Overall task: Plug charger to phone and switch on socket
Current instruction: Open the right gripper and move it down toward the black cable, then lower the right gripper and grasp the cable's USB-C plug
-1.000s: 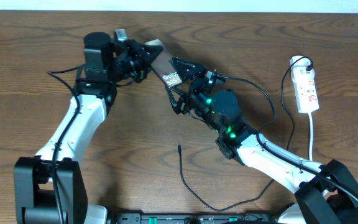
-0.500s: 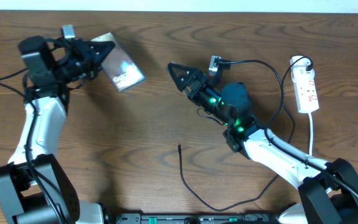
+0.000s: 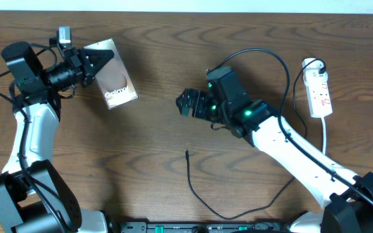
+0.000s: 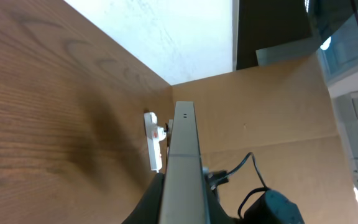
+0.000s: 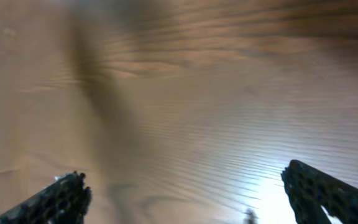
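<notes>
- One thing is in hand: the flat light-coloured rectangular smartphone with white lettering on its screen. It is at the far left of the brown wooden table, clenched by its left edge in the left gripper. The left wrist view shows it edge-on between the fingers.
- The phone looks rigid, smooth and glassy, so it is probably slippery and breakable. A firm pinch across its thin sides, clear of the port end, seems safest.
- The right gripper hangs near the table's middle with its fingers spread wide and nothing between them.
- The long thin black charger cable lies loose on the near middle of the table. Its small plug tip points toward the far side, a little nearer than the right gripper and well apart from the phone.
- That cable is likely light and floppy. Taking it right behind the stiff tip should give the most control for insertion.
- The narrow white power strip sits at the far right, untouched. Its small switch probably needs only a light press.
</notes>
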{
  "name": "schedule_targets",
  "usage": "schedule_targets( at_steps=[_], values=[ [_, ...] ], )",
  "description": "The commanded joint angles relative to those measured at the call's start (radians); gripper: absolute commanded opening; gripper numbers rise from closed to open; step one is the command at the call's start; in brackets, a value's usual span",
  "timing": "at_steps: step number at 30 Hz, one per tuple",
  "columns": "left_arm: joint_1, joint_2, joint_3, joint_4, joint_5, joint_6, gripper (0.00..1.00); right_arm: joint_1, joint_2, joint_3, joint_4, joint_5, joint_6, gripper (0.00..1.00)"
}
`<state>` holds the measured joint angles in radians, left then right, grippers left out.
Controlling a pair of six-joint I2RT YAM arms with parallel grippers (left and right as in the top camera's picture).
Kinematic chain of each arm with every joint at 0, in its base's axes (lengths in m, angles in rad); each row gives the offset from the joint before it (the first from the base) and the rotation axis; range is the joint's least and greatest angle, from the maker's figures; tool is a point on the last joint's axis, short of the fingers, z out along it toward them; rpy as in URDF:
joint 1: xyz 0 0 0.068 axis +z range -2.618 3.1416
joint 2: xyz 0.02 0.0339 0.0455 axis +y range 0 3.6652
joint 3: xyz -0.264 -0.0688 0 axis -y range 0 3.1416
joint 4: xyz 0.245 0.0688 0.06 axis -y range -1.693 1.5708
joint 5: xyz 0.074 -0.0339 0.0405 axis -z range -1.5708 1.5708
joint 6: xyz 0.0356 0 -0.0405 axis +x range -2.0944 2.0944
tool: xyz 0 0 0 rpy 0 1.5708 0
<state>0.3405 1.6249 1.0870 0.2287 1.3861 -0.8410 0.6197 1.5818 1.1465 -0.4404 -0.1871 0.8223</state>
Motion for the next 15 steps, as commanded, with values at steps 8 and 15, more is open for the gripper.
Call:
schedule_targets(
  at_steps=[8, 15],
  values=[
    [0.006, -0.024, 0.013, 0.005, 0.046, 0.03, 0.08, 0.183, -0.003, -0.052, -0.14, 0.163, -0.061, 0.99],
    [0.006, -0.024, 0.013, 0.005, 0.046, 0.029, 0.07, 0.241, 0.022, -0.153, -0.139, 0.158, 0.127, 0.99]
  ],
)
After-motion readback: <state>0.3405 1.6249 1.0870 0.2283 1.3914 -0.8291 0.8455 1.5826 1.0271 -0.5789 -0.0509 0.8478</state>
